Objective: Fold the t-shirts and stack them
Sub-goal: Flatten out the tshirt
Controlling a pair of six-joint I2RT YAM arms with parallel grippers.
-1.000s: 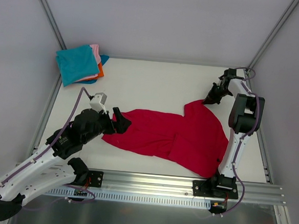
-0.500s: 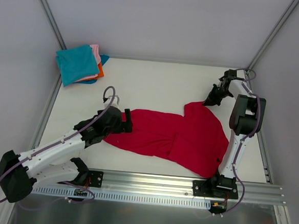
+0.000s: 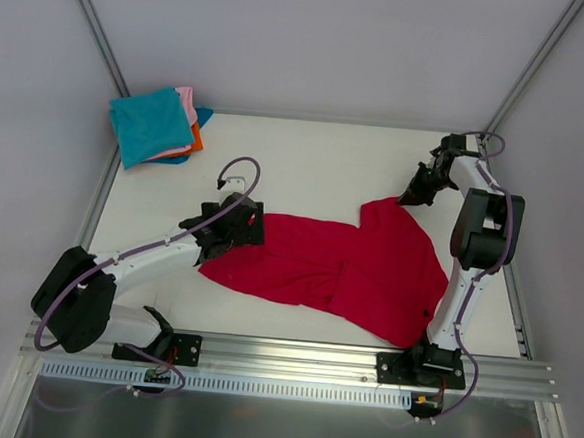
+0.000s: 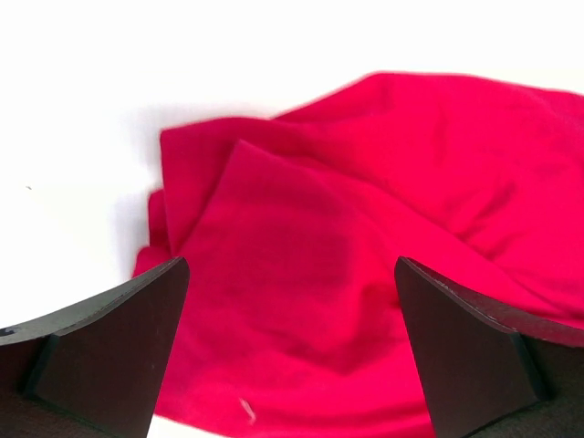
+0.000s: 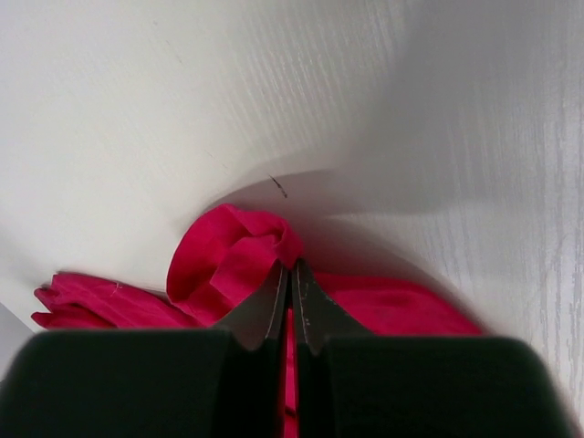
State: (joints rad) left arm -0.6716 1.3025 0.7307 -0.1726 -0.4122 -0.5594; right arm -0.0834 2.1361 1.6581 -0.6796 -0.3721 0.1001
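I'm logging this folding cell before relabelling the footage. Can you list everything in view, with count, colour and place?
Large cloth t-shirt: one, bright red, spread crumpled across the table's near middle.
Folded cloth t-shirts: one stack, teal on top, with pink, orange and blue edges showing, far left corner.
Table: one, white, walled by grey panels.
Metal rail: one, silver, along the near edge.
Left end effector: one, black, open over the red shirt's left end.
Right end effector: one, black, shut on the red shirt's far corner.

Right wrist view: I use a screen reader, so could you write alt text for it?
The right end effector is shut, pinching a bunched edge of the red shirt. The cloth spreads to both sides over the white table.
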